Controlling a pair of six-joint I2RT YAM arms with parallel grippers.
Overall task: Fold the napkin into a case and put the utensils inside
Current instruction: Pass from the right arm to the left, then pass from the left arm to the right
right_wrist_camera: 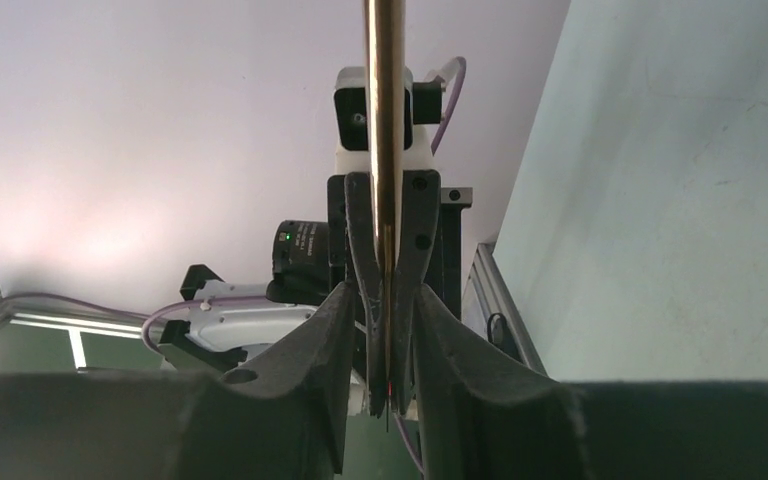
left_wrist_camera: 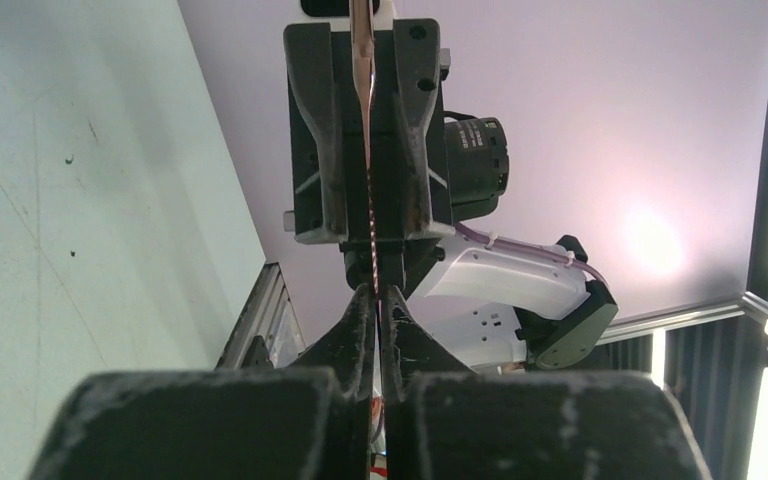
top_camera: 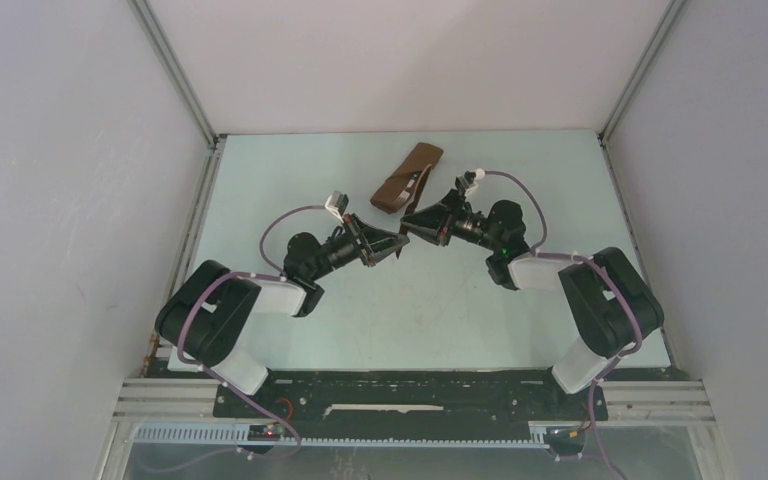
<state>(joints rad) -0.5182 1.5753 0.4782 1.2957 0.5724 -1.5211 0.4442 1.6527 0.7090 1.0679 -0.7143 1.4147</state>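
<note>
The napkin lies folded as a narrow dark-brown case (top_camera: 407, 178) at the back of the table, with a silvery utensil (top_camera: 416, 183) poking from it. In front of it the two grippers meet tip to tip above the table. My left gripper (left_wrist_camera: 377, 295) (top_camera: 401, 247) is shut on the thin reddish-brown knife (left_wrist_camera: 364, 90), which I see edge-on. My right gripper (right_wrist_camera: 388, 295) (top_camera: 406, 226) stands open. Its fingers (right_wrist_camera: 335, 330) straddle the knife (right_wrist_camera: 385, 100) beside the left gripper's tips without pressing on it.
The pale green table (top_camera: 360, 320) is boxed in by white walls with metal rails (top_camera: 200, 200) along its sides. Both arm bases sit at the near edge, and cables loop over each wrist.
</note>
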